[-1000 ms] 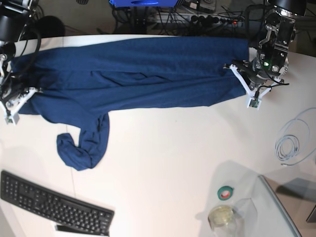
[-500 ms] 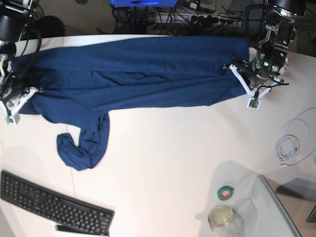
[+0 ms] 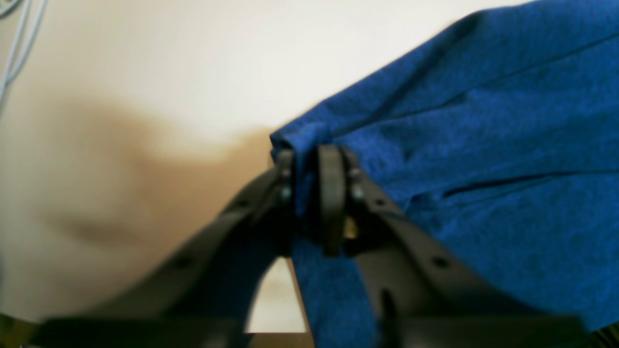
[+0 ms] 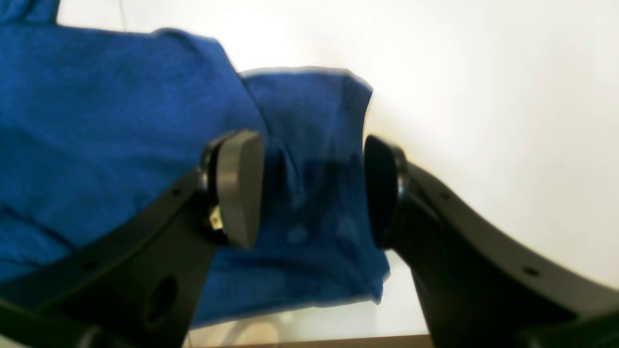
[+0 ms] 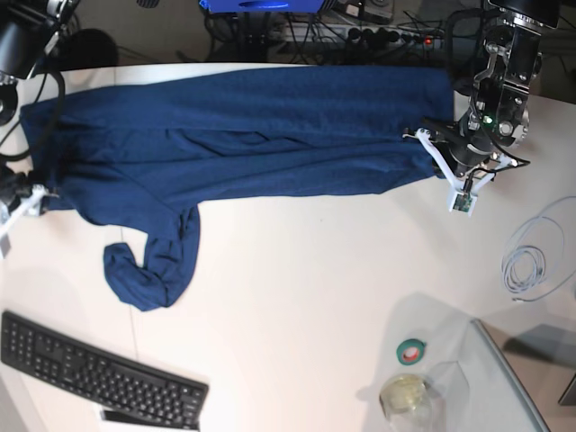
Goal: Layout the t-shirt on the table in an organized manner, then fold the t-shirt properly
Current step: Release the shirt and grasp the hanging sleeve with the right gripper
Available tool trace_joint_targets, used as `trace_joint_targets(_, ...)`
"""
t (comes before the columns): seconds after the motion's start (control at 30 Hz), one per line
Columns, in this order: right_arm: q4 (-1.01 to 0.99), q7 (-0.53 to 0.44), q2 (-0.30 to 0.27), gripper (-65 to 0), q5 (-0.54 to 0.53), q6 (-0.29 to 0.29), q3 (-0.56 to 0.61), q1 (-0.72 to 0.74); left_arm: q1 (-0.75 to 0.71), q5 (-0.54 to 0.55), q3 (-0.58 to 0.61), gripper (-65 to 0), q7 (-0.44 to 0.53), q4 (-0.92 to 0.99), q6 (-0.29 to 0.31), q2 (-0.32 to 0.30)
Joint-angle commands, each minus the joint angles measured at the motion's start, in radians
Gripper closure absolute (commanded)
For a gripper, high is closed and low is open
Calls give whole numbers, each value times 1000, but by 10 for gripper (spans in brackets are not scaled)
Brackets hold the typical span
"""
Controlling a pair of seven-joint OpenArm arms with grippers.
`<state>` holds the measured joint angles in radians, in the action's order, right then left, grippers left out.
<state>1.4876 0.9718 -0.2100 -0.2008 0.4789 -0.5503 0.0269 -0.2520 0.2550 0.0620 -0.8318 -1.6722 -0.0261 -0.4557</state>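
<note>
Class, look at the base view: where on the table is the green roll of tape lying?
The green tape roll lies on the table at the view's lower right, just above the glass jar, far from the t-shirt.

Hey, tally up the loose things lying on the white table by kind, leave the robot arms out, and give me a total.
T-shirt: 1
Keyboard: 1
Tape roll: 1
Coiled cable: 1
Clear round container: 1
Total: 5, all on the table.
</note>
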Motion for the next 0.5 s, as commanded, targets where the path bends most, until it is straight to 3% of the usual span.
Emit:
trace_joint_targets(0.0,5,-21,-15,-318,-15,-1,39,37,6,-6,-8,-153,9,-22,-5,-15)
trace_joint_targets(0.23,-173,-73,-41,-315,-15,1,270,189,4,-6,-12,-456,7,-22,-7,-19)
trace_joint_targets(0.3,-239,-77,-36,-314,-15,1,321,233,-11,-3,-64,-525,7,-22,-7,-18)
trace_joint_targets(0.37,-301,-89,-33,-314,-15,-1,362,275,-40,0,-152,-568,7,-44,-7,-12)
trace_joint_targets(0.47,-396,-195,-22,-314,-13,-30,404,336,-76,0,-278,-573,7,-118,-7,19)
